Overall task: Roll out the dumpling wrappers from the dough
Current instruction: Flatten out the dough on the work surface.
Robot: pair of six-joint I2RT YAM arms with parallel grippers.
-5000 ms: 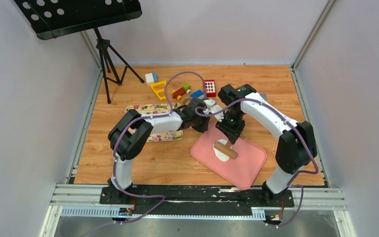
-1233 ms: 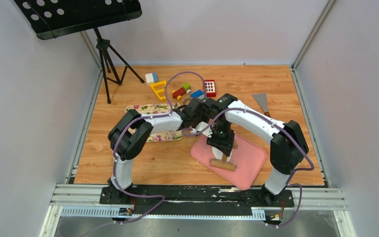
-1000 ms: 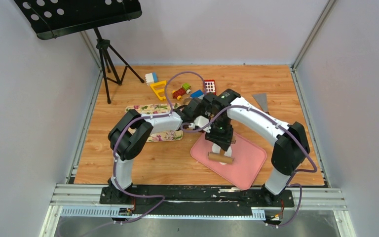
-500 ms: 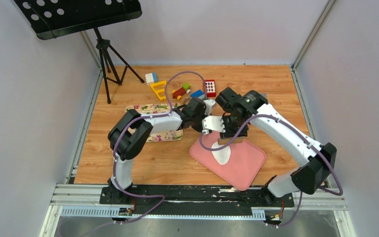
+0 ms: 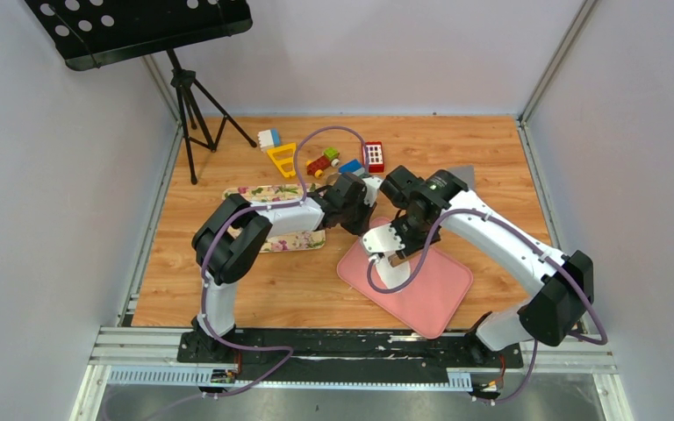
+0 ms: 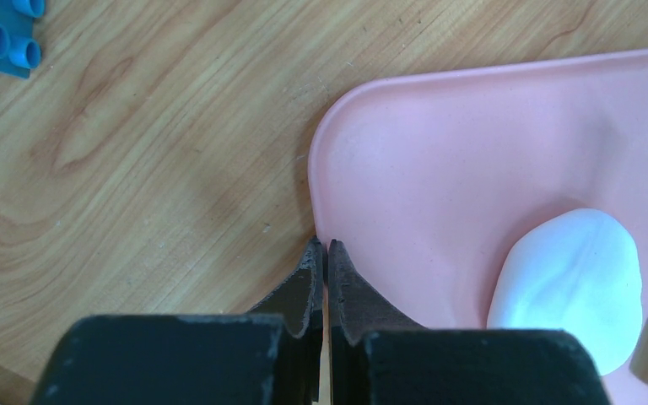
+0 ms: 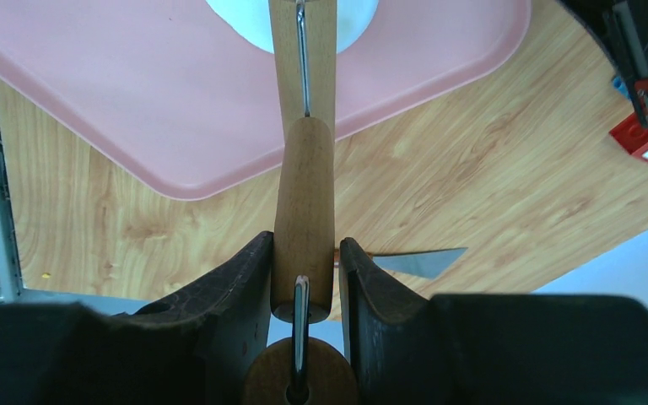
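**Rolling under way: pin over the dough, mat steadied at its corner**

We hold the rolling pin (image 7: 304, 194) in the right gripper (image 7: 304, 243), whose fingers are clamped on either side of the wooden handle. The pin's head reaches out over the dough (image 5: 392, 274), which lies as a flattened white oval on the far-left part of the pink mat (image 5: 439, 294). We cannot tell whether the head is pressing down or only hovering above it. The left gripper (image 6: 322, 249) has its fingers together, with the tips set right at the mat's rounded corner rim. We judge that it is there to stop the mat from sliding.

We read this as the flattening step. We see no dumpling wrappers anywhere, and the dough (image 6: 569, 287) looks thick and uneven in outline. The next move calls for firm, even strokes across the oval, with the pin level, so that the sheet thins evenly.

The dough sits near the mat's raised rim on the left side, so strokes that way have little room before the pin meets the edge or the left fingers. Bare pink surface lies open toward the right and the near side. Beyond the mat, toy bricks (image 5: 373, 156) crowd the far side and a scraper (image 7: 413, 260) lies on the wood, so wide swings in that direction are best avoided.
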